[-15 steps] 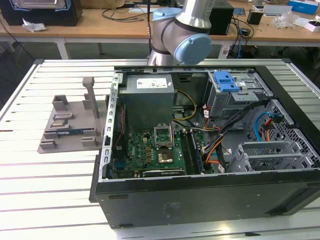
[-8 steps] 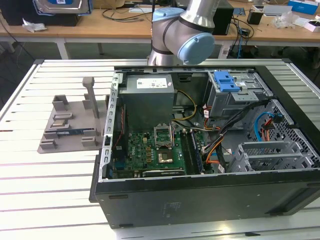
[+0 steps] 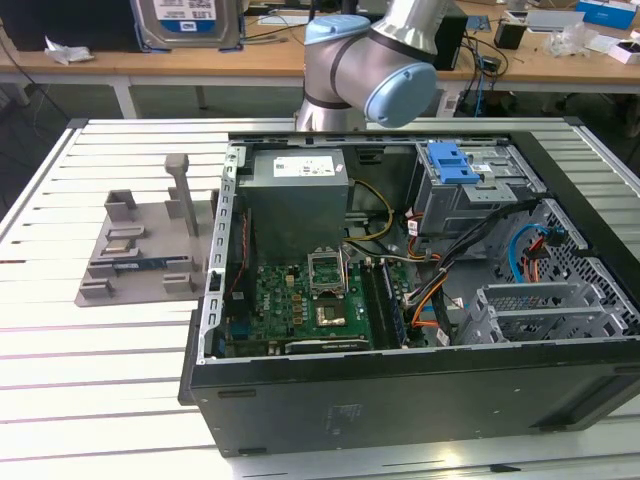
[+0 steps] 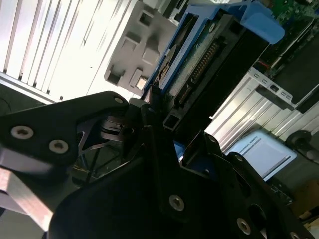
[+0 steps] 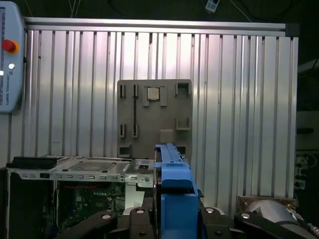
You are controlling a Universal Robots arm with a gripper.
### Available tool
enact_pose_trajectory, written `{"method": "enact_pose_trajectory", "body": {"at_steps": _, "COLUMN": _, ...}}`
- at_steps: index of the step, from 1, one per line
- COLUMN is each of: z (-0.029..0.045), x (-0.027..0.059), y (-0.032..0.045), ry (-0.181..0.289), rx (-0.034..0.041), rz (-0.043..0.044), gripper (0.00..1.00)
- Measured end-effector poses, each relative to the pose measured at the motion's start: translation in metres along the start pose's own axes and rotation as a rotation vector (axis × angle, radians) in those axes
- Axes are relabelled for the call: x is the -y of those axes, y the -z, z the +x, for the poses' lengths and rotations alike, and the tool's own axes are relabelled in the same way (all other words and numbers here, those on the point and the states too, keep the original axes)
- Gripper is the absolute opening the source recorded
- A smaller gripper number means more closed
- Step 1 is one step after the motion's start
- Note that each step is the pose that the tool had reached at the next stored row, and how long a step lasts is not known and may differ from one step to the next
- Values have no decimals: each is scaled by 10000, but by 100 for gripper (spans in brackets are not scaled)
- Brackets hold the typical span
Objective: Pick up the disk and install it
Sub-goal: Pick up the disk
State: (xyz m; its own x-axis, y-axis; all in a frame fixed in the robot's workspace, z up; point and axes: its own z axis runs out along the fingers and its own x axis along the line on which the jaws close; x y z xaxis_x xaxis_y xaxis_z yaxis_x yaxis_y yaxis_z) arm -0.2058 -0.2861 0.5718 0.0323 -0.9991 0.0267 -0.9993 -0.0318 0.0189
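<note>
One disk (image 5: 172, 172), blue-framed, sits clamped edge-on in my gripper (image 5: 172, 221) in the first wrist view. In the exterior view I see the disk (image 3: 188, 22) high above the slatted table (image 3: 120, 340), well apart from the open case (image 3: 400, 385).

The disk (image 3: 187, 22) shows at the upper left of the exterior view, cut off by the frame's top edge. It is a flat silver drive with a white-and-blue label turned to the camera, framed by a blue plastic carrier. In the second wrist view it (image 4: 209, 59) is seen end-on and tilted — a dark edge with a row of connector pins between blue rails. In the first wrist view its narrow blue edge (image 5: 172, 169) is upright, held between black fingers (image 5: 137, 224).
</note>
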Motion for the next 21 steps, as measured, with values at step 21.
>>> {"method": "enact_pose_trajectory", "body": {"at_steps": 21, "z": 105, "x": 1104, "y": -209, "ry": 1, "rx": 1, "rz": -13, "gripper": 36}}
